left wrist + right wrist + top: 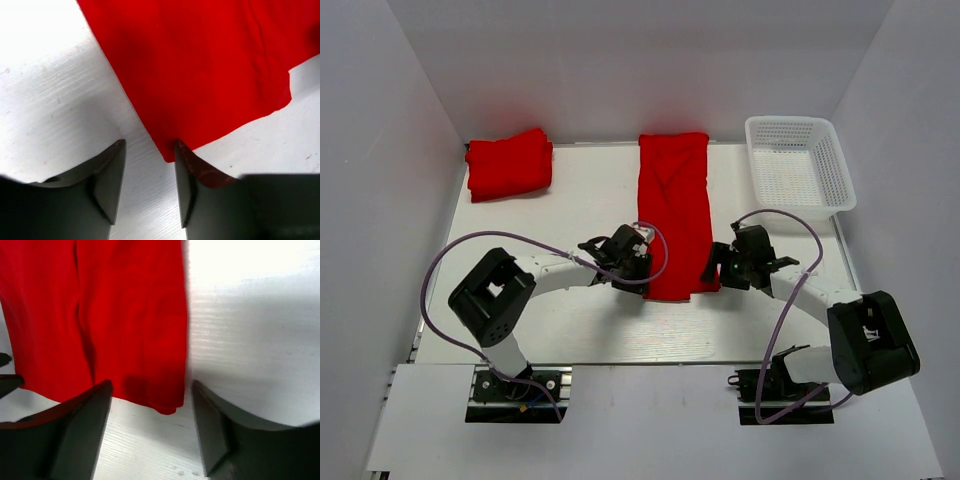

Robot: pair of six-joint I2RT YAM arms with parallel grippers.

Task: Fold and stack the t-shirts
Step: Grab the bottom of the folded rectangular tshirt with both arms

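Two corners matter now, the near ones of the long red t-shirt (675,210), which lies flat in the middle of the table (590,205). The left gripper (149,145) and the right gripper (150,385) sit low at one corner each, likely so they can lift both together for a fold. Both have fingers apart and pinch nothing; one left finger touches cloth. Both arms bend inward, wrists tipped down. The folded red pile (508,165) waits far left.

Shirt (675,215) between folded stack (509,164) and basket (788,121)
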